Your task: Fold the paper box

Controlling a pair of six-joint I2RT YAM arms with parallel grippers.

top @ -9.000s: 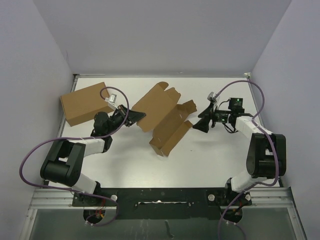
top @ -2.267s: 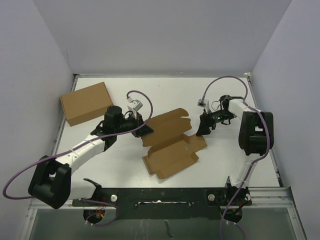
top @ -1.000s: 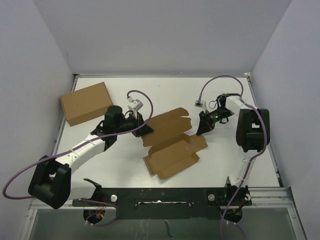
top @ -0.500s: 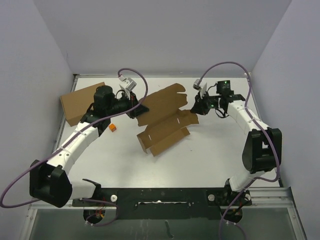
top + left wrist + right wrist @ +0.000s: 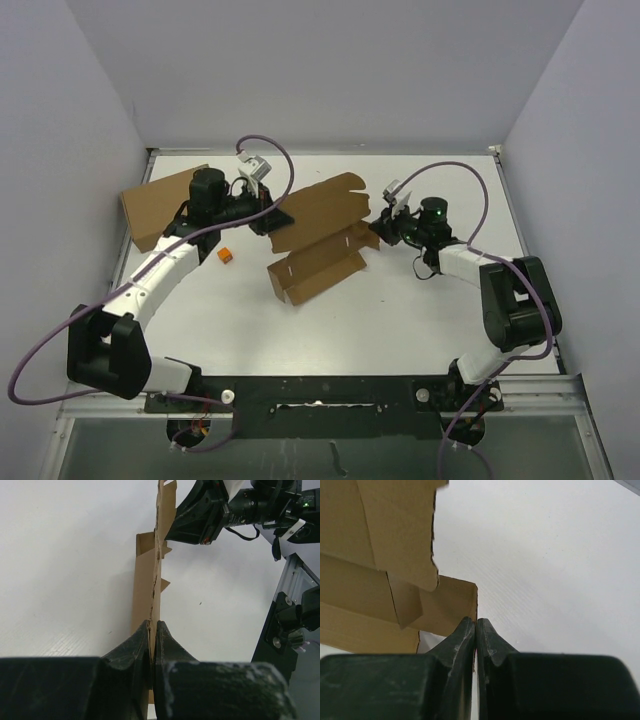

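Left claw (image 5: 153, 630) is pinched tight on the left edge of the paper box (image 5: 318, 215), my right claw (image 5: 476, 625) nipped shut on a flap corner at its right end, holding it half-folded over mid-table. White table (image 5: 420, 320) surrounds it; an orange cube (image 5: 226, 256) lies near its left, a closed larger cardboard box (image 5: 160, 205) by the far-left edge.

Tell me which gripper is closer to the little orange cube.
Left. The left gripper pinches the paper box just right of the orange cube; the right gripper holds the box's far end.
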